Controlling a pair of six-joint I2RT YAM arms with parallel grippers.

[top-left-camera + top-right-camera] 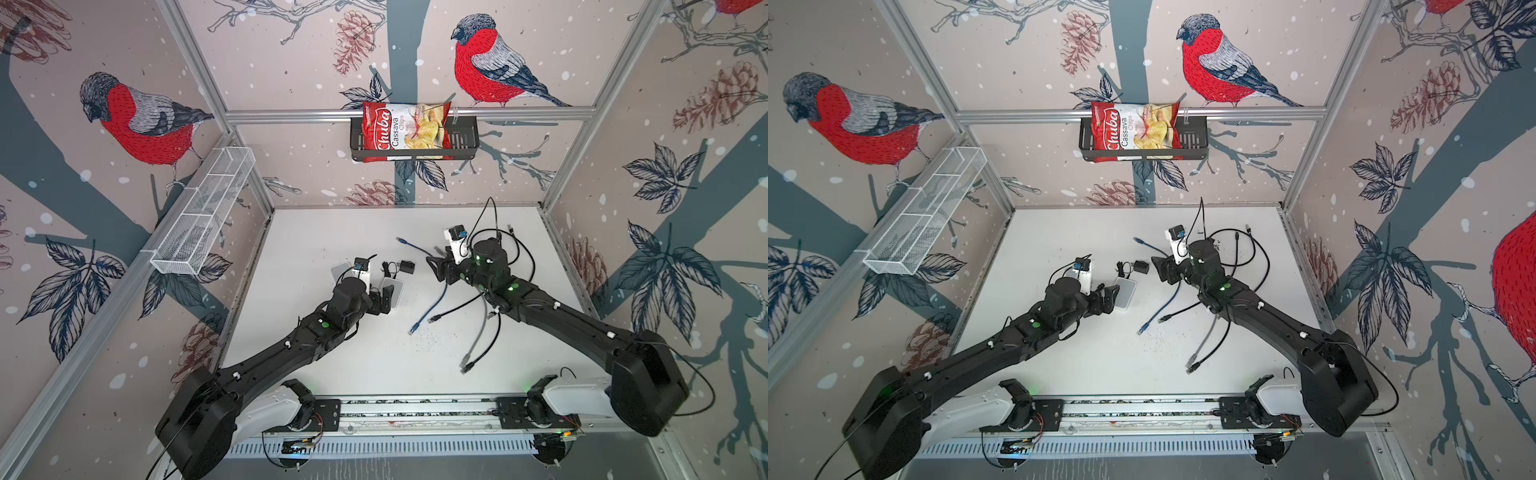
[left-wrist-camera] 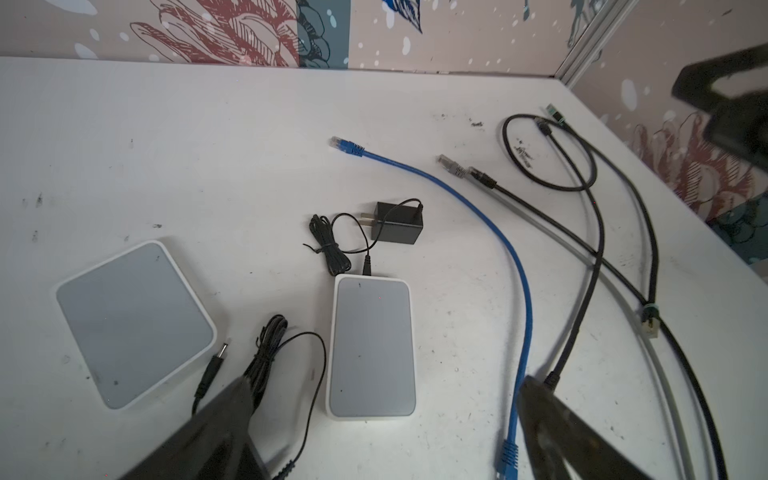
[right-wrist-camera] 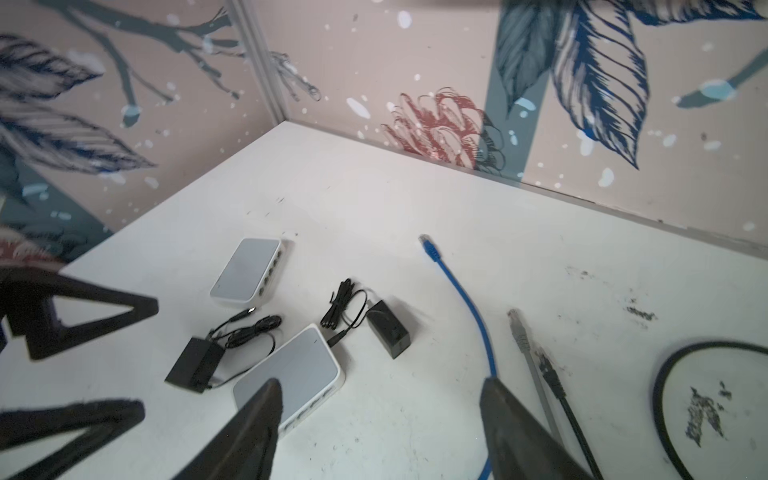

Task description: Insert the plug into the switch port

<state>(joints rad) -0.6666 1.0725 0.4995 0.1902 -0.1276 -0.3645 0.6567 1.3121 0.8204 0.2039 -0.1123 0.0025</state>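
**Both Grippers Open Above the Switches; No Plug Yet Taken Up**

Two white network switches were seen on the table. The nearer switch lay between the arms with a power lead already seated in its end, fed from a black adapter just beyond it at twelve o'clock. The farther switch lay at about nine o'clock from the first, and its row of ports was shown in the right wrist view. A loose barrel plug was found lying just beside that farther switch, not inserted.

The left gripper was held spread wide over the nearer switch, with nothing between its fingers. The right gripper was likewise parted and empty, poised above the nearer switch's port side and the blue Ethernet cable, whose far plug lay at roughly eleven o'clock from the adapter. Grey and black patch cables were scattered at three o'clock.

Which plug was intended could not be told. The step in hand was judged to be the approach to a plug. It would be done well if the plug were gripped on its moulded body, close behind the tip, so that little cable could flex. The switch should be braced by the other gripper, since so light a case would likely slide when pushed. The plug should be squared with its port before being pressed straight in.
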